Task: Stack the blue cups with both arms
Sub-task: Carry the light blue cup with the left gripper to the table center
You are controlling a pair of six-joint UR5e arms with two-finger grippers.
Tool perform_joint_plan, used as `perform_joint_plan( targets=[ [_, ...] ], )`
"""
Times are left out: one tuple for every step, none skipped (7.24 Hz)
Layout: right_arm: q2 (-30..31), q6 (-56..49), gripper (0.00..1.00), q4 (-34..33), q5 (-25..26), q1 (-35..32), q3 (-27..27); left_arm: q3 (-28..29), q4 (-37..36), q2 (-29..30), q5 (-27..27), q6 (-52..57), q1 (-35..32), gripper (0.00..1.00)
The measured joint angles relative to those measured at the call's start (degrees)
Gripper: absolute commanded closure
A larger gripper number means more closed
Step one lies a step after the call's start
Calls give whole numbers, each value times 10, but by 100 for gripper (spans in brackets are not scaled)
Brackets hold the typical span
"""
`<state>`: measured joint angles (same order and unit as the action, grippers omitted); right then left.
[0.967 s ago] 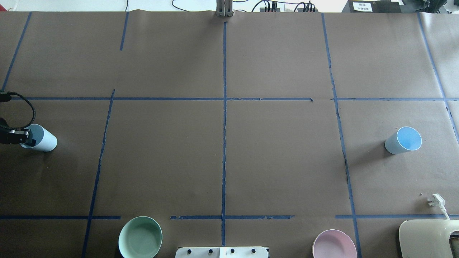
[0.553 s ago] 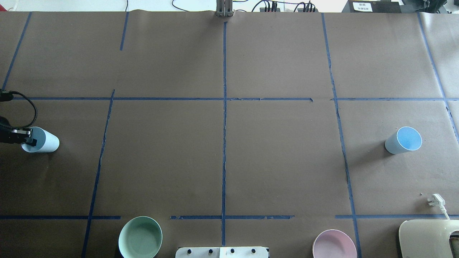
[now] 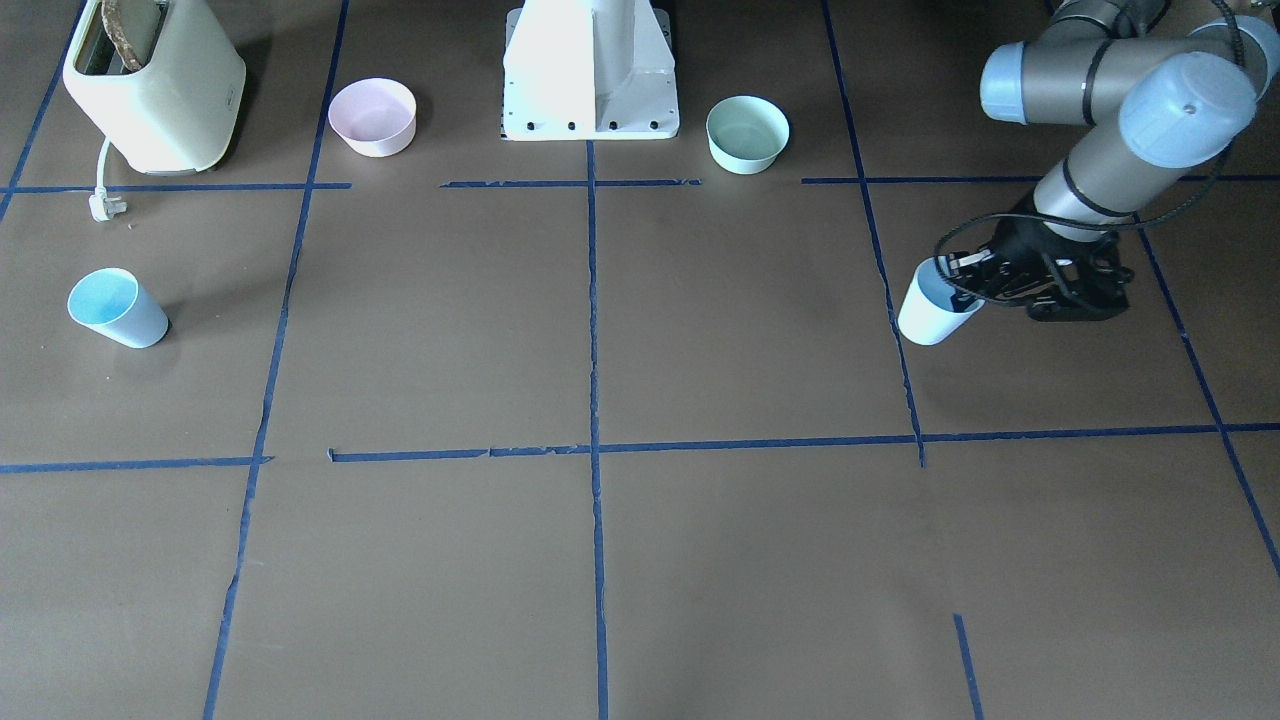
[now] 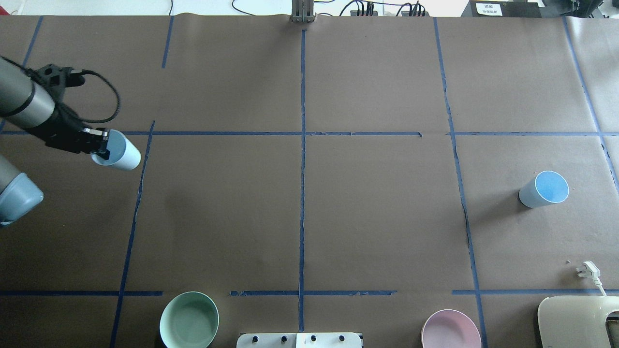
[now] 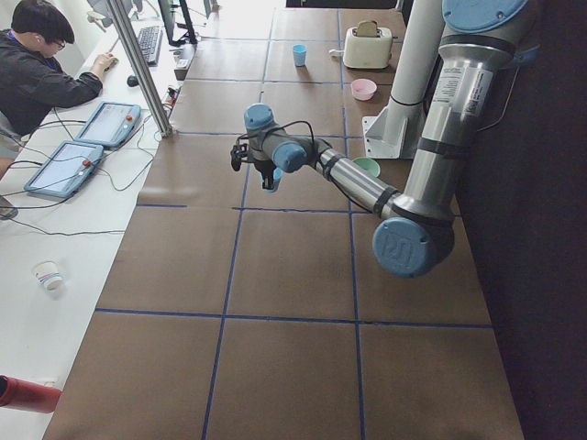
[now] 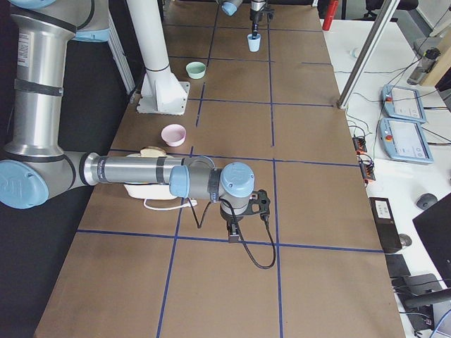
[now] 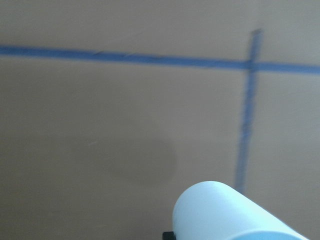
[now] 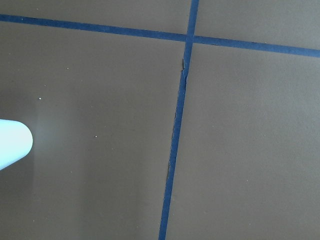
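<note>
Overhead exterior: the left gripper (image 4: pixel 100 145) pinches one blue cup (image 4: pixel 120 153) by its rim at the left of the table (image 4: pixel 309 217), a finger inside; the second blue cup (image 4: pixel 544 189) stands well apart on the right. Exterior right: whether the right gripper (image 6: pixel 232 234) is spread or pressed together, I cannot tell. The cups look light, thin and slick, best taken gently by the rim wall.

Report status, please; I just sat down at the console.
Left gripper shut on first blue cup, tilted, off the table. Right gripper: open or shut, cannot tell. Second blue cup upright, standing free. Mint bowl, pink bowl off the path.
</note>
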<state>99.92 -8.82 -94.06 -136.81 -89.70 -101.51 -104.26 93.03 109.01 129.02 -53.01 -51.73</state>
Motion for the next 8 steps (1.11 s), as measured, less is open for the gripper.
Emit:
perform_joint_plan(
  targets=[
    [0, 0, 0, 0, 0, 1, 0, 25, -41, 78, -5, -41, 32, 100],
    [0, 0, 0, 0, 0, 3, 0, 64, -55, 147, -19, -92, 64, 100],
    [-1, 1, 0, 0, 0, 5, 0, 112, -56, 215, -43, -143, 103, 100],
    [-1, 2, 0, 0, 0, 6, 0, 160, -40, 264, -70, -178, 137, 100],
    [-1, 4, 0, 0, 0, 7, 0, 198, -10, 288, -90, -197, 165, 99],
    [-2, 4, 0, 0, 0, 7, 0, 220, 12, 296, -106, -204, 184, 87],
    [-2, 5, 0, -1, 1, 8, 0, 230, 23, 298, -121, -206, 196, 27],
    [-2, 5, 0, -1, 1, 8, 0, 234, 27, 299, -129, -206, 202, 0]
  ],
)
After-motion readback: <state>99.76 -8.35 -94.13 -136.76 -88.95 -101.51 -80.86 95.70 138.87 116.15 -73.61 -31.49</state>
